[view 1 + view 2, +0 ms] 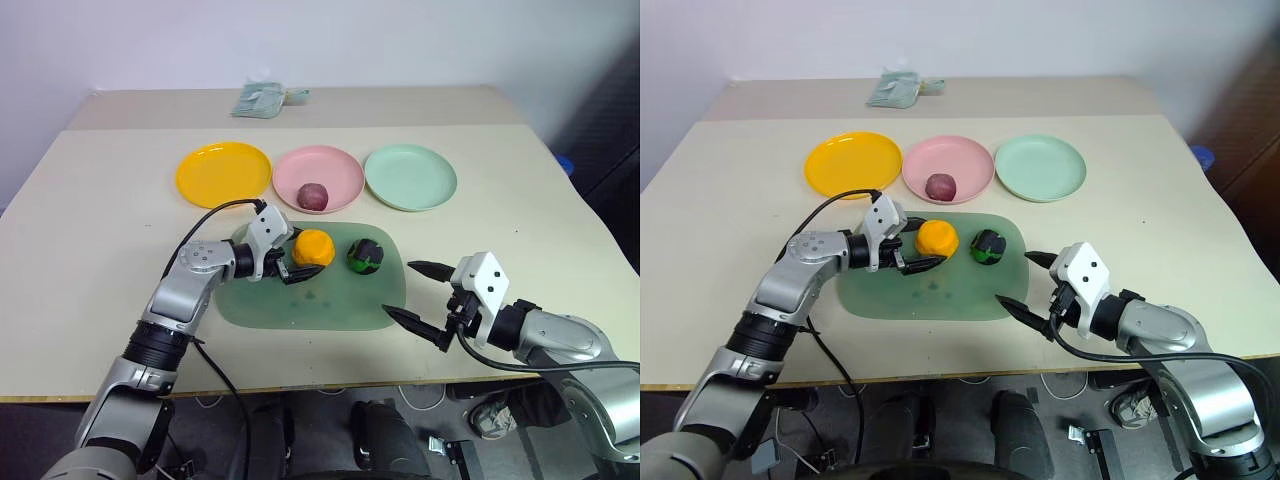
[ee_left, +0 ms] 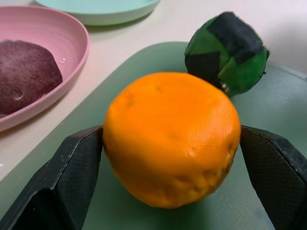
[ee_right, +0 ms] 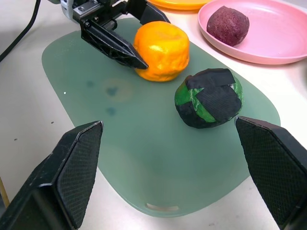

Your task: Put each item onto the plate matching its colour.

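Dimpled orange-yellow toy (image 2: 170, 139), squat and lumpy, on translucent green tray (image 3: 144, 163), bracketed by left gripper (image 1: 297, 261) fingers touching both flanks, lying beside green-and-black ball (image 1: 365, 256). Matte red-purple ball (image 1: 313, 196) on pink plate (image 1: 340, 170). Yellow plate (image 1: 223, 172), mint plate (image 1: 411, 176) bare. Right gripper (image 1: 418, 294) spread wide, holding nothing.

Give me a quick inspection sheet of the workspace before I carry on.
Surface: beige table, green tray on it.
Job's things: purple ball on pink plate; orange item and green-black item on tray; yellow plate and mint plate bare.
Clutter: folded cloth at far edge.
Grippers: left gripper fingers flank orange item; right gripper open beside tray.
Cables: black cable loops over left arm.
Surroundings: plain wall.
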You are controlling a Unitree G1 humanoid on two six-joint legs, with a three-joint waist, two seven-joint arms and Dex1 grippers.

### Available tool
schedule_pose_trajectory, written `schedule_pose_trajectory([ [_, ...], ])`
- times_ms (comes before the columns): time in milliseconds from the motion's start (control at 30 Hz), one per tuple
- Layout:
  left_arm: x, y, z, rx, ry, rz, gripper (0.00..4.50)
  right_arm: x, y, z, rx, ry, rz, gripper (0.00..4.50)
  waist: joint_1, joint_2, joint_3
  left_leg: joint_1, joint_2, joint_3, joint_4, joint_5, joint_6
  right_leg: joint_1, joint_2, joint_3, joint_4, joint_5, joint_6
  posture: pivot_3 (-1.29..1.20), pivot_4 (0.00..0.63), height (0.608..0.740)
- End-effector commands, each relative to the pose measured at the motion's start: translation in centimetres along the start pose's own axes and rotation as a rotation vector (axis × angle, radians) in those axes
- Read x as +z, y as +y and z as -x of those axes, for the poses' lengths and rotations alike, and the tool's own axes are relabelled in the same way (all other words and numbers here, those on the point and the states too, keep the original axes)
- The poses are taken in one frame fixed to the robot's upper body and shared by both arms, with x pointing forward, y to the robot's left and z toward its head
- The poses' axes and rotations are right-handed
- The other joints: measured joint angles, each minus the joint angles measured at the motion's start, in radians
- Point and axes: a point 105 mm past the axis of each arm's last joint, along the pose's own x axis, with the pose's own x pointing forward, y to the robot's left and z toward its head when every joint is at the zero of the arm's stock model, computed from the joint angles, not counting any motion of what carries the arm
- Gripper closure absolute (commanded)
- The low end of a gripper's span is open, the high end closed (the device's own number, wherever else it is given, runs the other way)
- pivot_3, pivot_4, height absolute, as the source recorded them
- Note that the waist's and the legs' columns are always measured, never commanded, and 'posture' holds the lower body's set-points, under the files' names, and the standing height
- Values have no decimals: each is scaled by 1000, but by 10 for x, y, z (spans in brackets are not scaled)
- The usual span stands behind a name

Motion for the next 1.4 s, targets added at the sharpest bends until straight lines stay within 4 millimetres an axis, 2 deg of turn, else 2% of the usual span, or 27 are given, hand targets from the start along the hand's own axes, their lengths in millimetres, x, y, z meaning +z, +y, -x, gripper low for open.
schedule_pose_trajectory([
  [33, 11, 3, 0, 16, -26, -38, 1129, 14, 0, 2, -2, -37, 56, 0, 0, 0, 0, 0, 0, 0, 0, 0, 0, 0, 0, 0, 0, 0, 0, 0, 150, 740],
  [67, 13, 5, 0, 28, -39, -28, 1384, 14, -1, 1, -1, -38, 57, 0, 0, 0, 0, 0, 0, 0, 0, 0, 0, 0, 0, 0, 0, 0, 0, 0, 150, 740],
  [233, 36, 20, 5, 151, -177, 6, 1384, 16, -3, -2, 7, -46, 65, 0, 0, 0, 0, 0, 0, -1, 0, 0, 0, 0, 0, 0, 0, 0, 1, 0, 150, 740],
  [433, 64, 63, 17, 509, -327, 80, 1384, 18, -3, -5, 12, -55, 71, 0, 2, 0, 0, 0, 0, -1, 0, 0, 0, 0, 0, 0, 0, 2, 3, 0, 150, 740],
  [467, 60, 85, 23, 683, -281, 81, 1384, 19, -3, -6, 15, -58, 71, 0, 2, 0, 0, 0, 0, -1, 0, 0, 0, 0, 0, 0, 0, 2, 3, 0, 150, 740],
  [533, 54, 109, 34, 901, -209, 78, 1384, 19, -2, -8, 19, -62, 72, 0, 2, -1, 0, 0, -1, -1, 0, 0, 0, 0, 0, 0, 0, 2, 3, 0, 150, 740],
  [633, 40, 138, 49, 1111, -155, 190, 1384, 20, -1, -11, 26, -69, 69, 0, -1, -1, 0, 0, -1, -1, 0, 0, 0, 0, 0, 0, 0, 2, 4, 0, 150, 740],
  [700, 31, 151, 50, 1183, -91, 238, 1384, 20, 0, -13, 31, -72, 67, 0, 0, -1, 0, 0, -1, -1, 0, 0, 0, 0, 0, 0, 0, 2, 4, 0, 150, 740],
  [800, 26, 160, 39, 1184, -26, 246, 1384, 20, 1, -15, 37, -77, 64, 0, 5, -1, 0, 0, -2, 0, 0, 0, 0, 0, 0, -1, 0, 2, 4, 0, 150, 740],
  [1033, 19, 164, 28, 1160, 24, 303, 1384, 19, 1, -14, 22, -82, 63, 0, 0, -2, 1, -2, -2, 0, 0, 0, 1, 0, -1, -1, -2, 3, 5, 0, 150, 740],
  [1100, 20, 164, 25, 1146, -3, 338, 377, 19, 2, -14, 18, -82, 62, 0, -1, -2, 1, -1, -2, 0, 0, 0, 0, 0, -1, -1, -2, 3, 5, 0, 150, 740],
  [1133, 21, 164, 25, 1144, -12, 341, 11, 19, 2, -14, 18, -83, 61, 0, 0, -2, 1, -1, -2, 0, 0, 0, 0, 0, -1, -1, -2, 3, 5, 0, 150, 740],
  [1267, 32, 168, 34, 1191, -76, 308, 11, 19, 3, -14, 15, -84, 60, 0, 0, -2, 1, -1, -2, 0, 0, 0, 0, 0, -1, -1, -1, 3, 5, 0, 150, 740],
  [1333, 45, 170, 43, 1203, -197, 329, 11, 19, 3, -14, 15, -84, 61, 0, 0, -2, 1, -1, -2, 0, 0, 0, 0, 0, -1, -1, -1, 3, 5, 0, 150, 740],
  [1400, 59, 163, 44, 1132, -348, 360, 11, 20, 1, -15, 7, -85, 68, 0, 0, -2, 0, -1, -2, 0, 0, 0, 0, 0, -1, -1, -1, 3, 5, 0, 150, 740],
])
